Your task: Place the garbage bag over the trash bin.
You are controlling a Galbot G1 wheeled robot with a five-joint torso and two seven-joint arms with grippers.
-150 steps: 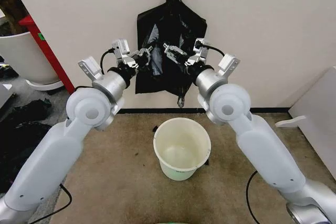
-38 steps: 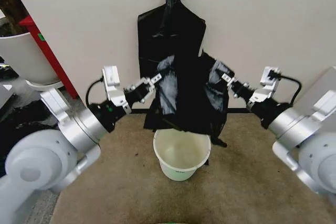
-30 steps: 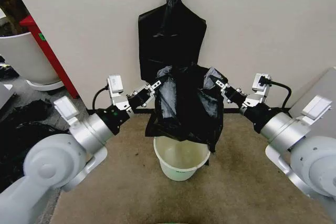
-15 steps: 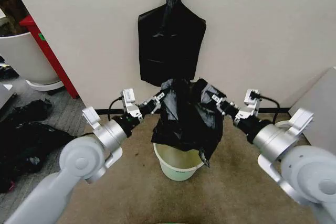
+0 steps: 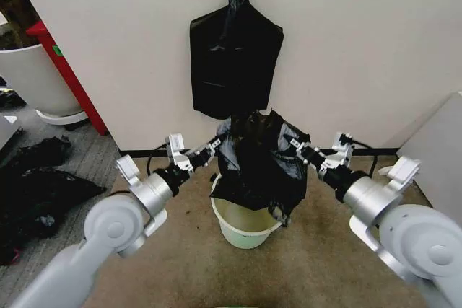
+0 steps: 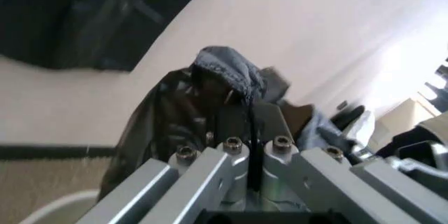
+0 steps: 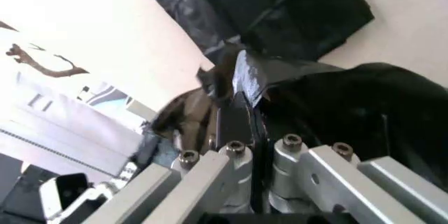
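Note:
The garbage bag (image 5: pixel 256 164), glossy wrinkled black film, hangs stretched between my two grippers just above the trash bin (image 5: pixel 249 227), a small white bucket on the brown carpet. The bag's lower edge covers the bin's far rim. My left gripper (image 5: pixel 214 143) is shut on the bag's left edge, with the film (image 6: pixel 175 119) pinched between its fingers (image 6: pixel 238 124). My right gripper (image 5: pixel 289 139) is shut on the bag's right edge (image 7: pixel 364 108), a fold of film bunched at its tip. The bin's rim (image 6: pixel 63 208) shows below the left wrist.
A flat black bag bundle (image 5: pixel 234 55) hangs from a wall hook right behind the bin. At the left are a large white tub (image 5: pixel 25 81), a red post (image 5: pixel 65 70) and black bags on the floor (image 5: pixel 36 178). A white panel (image 5: pixel 433 142) leans at right.
Both grippers pulled the bag off the hanging bundle, spread apart, then came down and forward with it. The bag now hangs lower, close over the bin.

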